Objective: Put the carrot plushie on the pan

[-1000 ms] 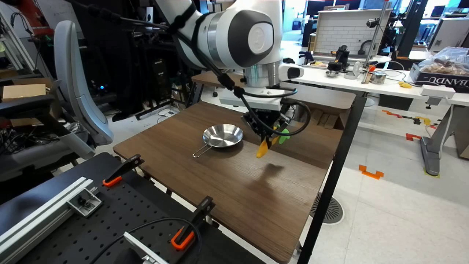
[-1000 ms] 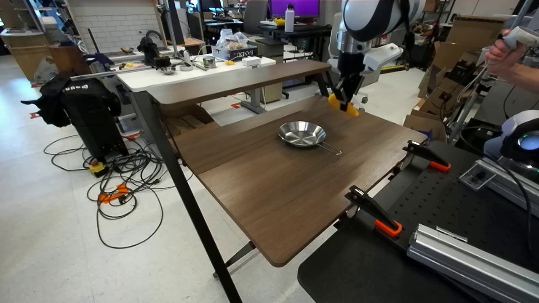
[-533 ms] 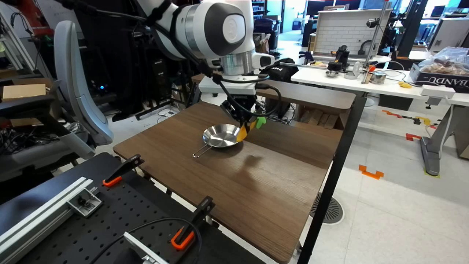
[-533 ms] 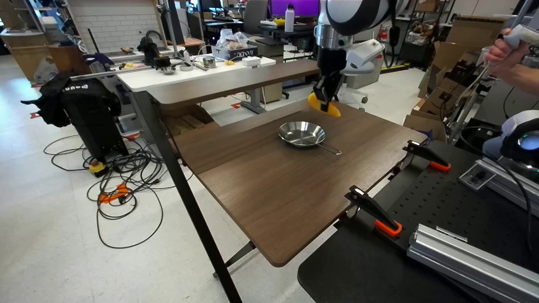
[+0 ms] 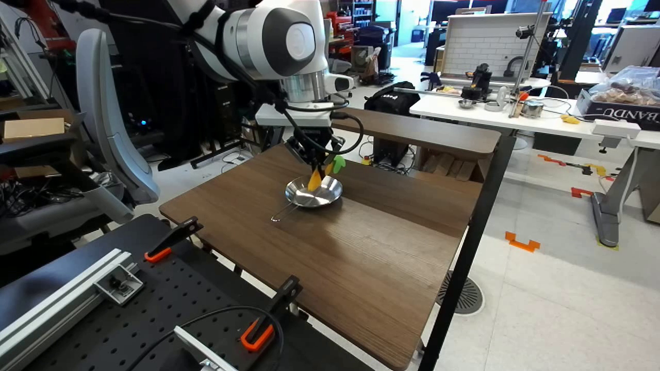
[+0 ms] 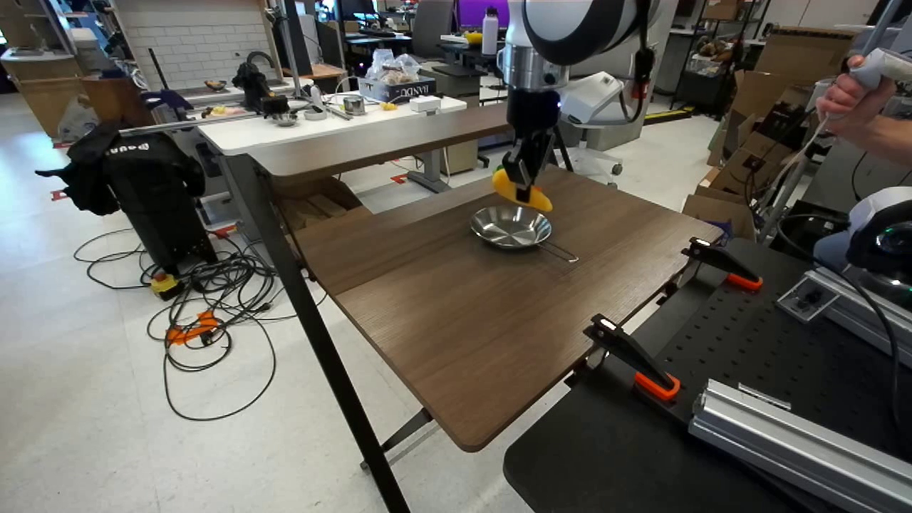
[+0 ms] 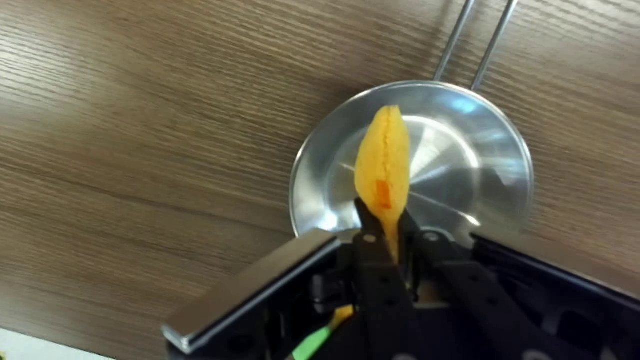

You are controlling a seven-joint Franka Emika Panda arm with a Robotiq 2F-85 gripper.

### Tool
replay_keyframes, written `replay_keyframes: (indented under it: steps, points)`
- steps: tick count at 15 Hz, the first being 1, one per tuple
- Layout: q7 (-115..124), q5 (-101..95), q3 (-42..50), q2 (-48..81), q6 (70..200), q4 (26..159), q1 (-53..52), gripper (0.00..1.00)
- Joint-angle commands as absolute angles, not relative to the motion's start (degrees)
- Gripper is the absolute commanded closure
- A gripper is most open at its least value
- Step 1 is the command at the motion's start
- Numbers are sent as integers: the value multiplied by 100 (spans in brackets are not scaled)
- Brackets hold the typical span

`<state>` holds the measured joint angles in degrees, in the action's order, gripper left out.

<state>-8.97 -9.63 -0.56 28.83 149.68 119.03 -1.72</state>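
Note:
The carrot plushie, orange-yellow with a green tuft, shows in both exterior views point(image 5: 314, 182) point(image 6: 539, 201) and in the wrist view point(image 7: 384, 155). My gripper point(image 7: 383, 212) is shut on its middle, and the fingers squeeze it. The fingers hide part of the plushie; its tuft shows behind them. The round silver pan point(image 5: 325, 196) lies on the table with its thin wire handle; it also shows in an exterior view point(image 6: 509, 234) and in the wrist view point(image 7: 450, 190). The plushie is held above the pan, over its far side, tip tilted down.
The brown wooden table point(image 6: 456, 320) carries the pan. A raised shelf point(image 6: 399, 139) runs along its back edge. Black clamps with orange ends point(image 5: 273, 314) stand at the front edge by a black perforated board point(image 5: 170, 309). A dark table leg point(image 5: 464, 257) stands at the side.
My gripper has carried the plushie sideways, from beside the pan to above it, and slightly higher in an exterior view. The grip has stayed shut on it. The pan has not moved.

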Motion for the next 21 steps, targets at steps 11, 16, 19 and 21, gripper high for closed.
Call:
replay_keyframes:
  steps: [11,16,19,21]
  points:
    - [-881,-1041,-137,2602,14676,12189,-376,17]
    - [-878,-991,-159,2214,14553,12406,-351,0]
    - [-883,-956,-179,1825,14345,12606,-335,0]
    - [-918,-912,-204,1525,14202,12764,-313,0]
